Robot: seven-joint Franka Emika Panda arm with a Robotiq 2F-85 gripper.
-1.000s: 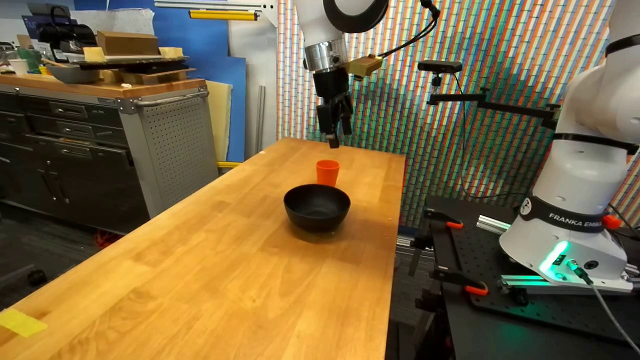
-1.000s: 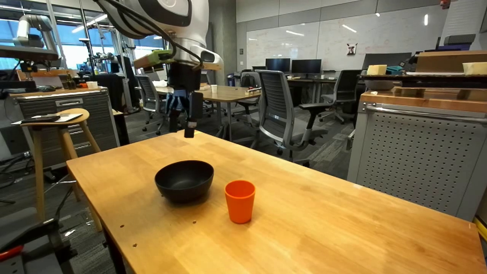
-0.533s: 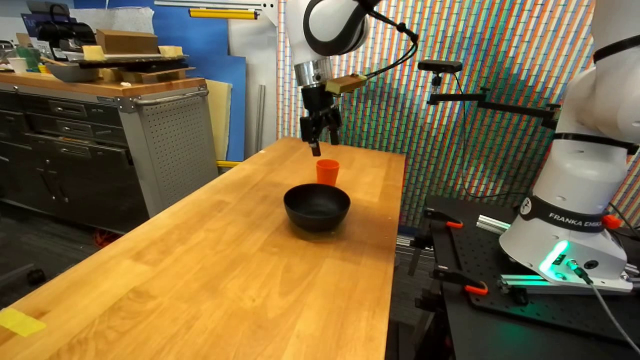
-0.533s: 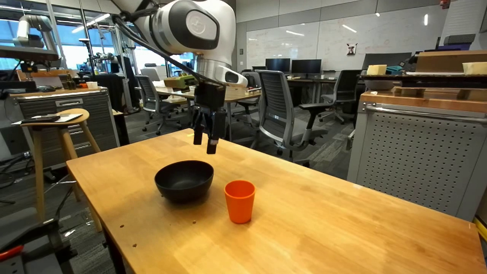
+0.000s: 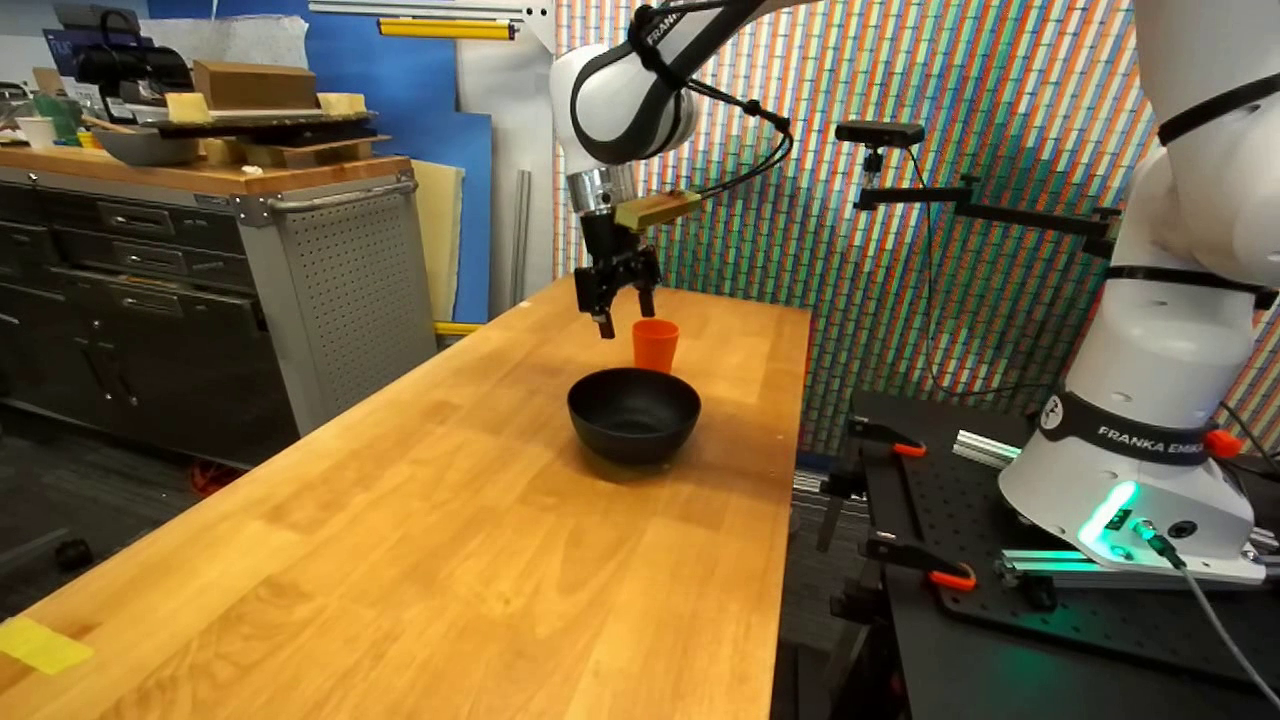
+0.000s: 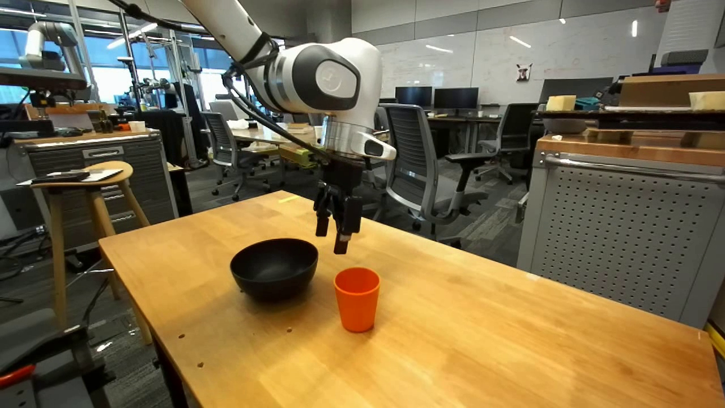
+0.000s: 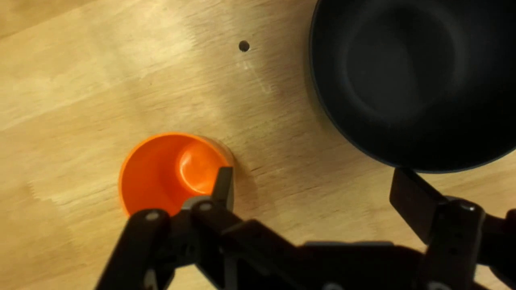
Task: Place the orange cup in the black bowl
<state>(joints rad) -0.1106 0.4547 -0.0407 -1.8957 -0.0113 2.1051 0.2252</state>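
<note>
"FRANKA EMIKA" label (image 5: 1150,438) on robot base (image 5: 1150,480), gripper (image 6: 331,240) aloft, 2 fingers (image 7: 415,203) wide apart, orange cup (image 6: 357,309) near black bowl (image 6: 272,286).

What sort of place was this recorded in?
Probably a robotics lab: an exterior view shows what looks like a second robot arm in the background, plus a whiteboard and an office chair.

A: Your wrist view's a bit soft, gripper (image 7: 314,183) blurry, and you've got glare inside the orange cup (image 7: 163,173), lower left of the black bowl (image 7: 403,88).

B: Yep, and in an exterior view your windows (image 6: 106,82) way behind the bowl look partly blown out. Soft shadow beneath the bowl too.
</note>
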